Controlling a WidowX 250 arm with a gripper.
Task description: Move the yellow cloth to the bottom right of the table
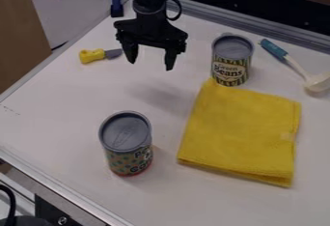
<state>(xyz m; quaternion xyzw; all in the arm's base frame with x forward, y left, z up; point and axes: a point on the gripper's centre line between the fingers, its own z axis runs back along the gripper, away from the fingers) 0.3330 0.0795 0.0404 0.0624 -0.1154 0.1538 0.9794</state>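
The black gripper (151, 63) hangs over the upper middle of the white table, its two fingertips apart and nothing between them. To its lower right, a folded yellow cloth (241, 131) lies flat on the right half of the table, clear of the gripper. The cloth's upper left corner reaches the base of a green beans can.
The green beans can (232, 60) stands behind the cloth, and another can (127, 143) stands to its left. A blue-handled ladle (291, 63) lies at the right edge. A small yellow-handled tool (97, 55) rests left of the gripper. The table (58, 109) has a raised metal edge.
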